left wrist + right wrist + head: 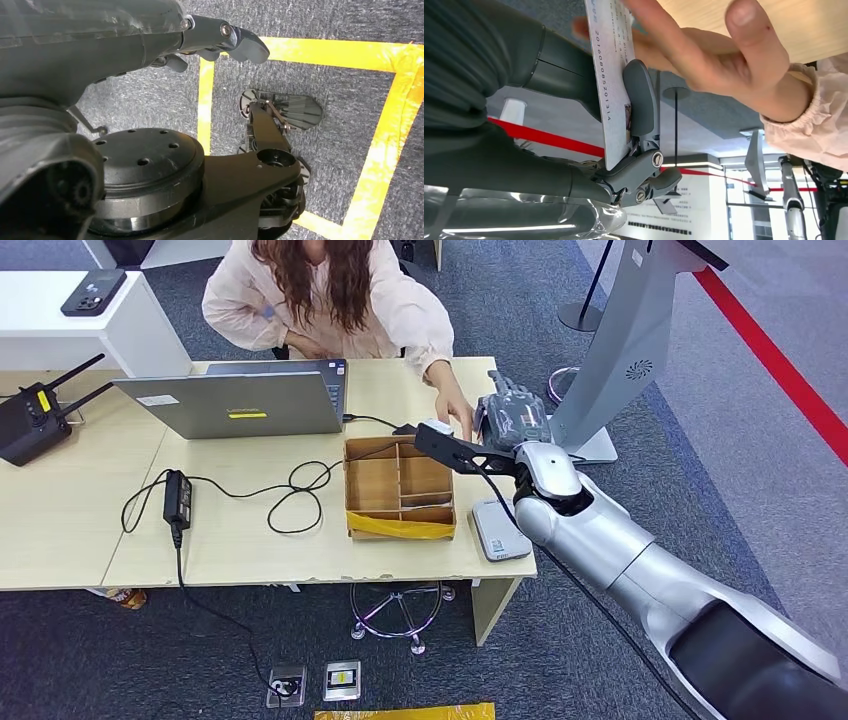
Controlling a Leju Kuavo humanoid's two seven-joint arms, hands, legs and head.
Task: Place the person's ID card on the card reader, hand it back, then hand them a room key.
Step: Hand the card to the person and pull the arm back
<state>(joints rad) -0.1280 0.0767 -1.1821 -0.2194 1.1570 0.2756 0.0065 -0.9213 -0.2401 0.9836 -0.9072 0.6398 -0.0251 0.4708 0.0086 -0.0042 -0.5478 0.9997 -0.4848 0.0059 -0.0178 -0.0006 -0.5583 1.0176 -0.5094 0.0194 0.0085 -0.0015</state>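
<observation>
The worktop [250,530] carries a laptop [240,400], a divided cardboard box [399,488] and the grey card reader [498,532] at its near right corner; the right hand [512,415] pinches the ID card [610,85] beside the person's hand [455,418]. The step seems a handover of the card; which direction cannot be told. The left hand [150,45] hangs over the floor with fingers extended, holding nothing.

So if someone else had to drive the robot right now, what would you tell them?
Right hand: pinches the ID card between thumb and fingers, held out over the far right of the table. The person's hand is on the card too.
Left hand: hangs by the floor, holding nothing.
Card reader: on the table's near right corner, nothing on it.
Box: beside the reader; a pale card lies in one compartment, maybe a room key.
Whether the card was read can't be told. Room key not yet handed over.
</observation>
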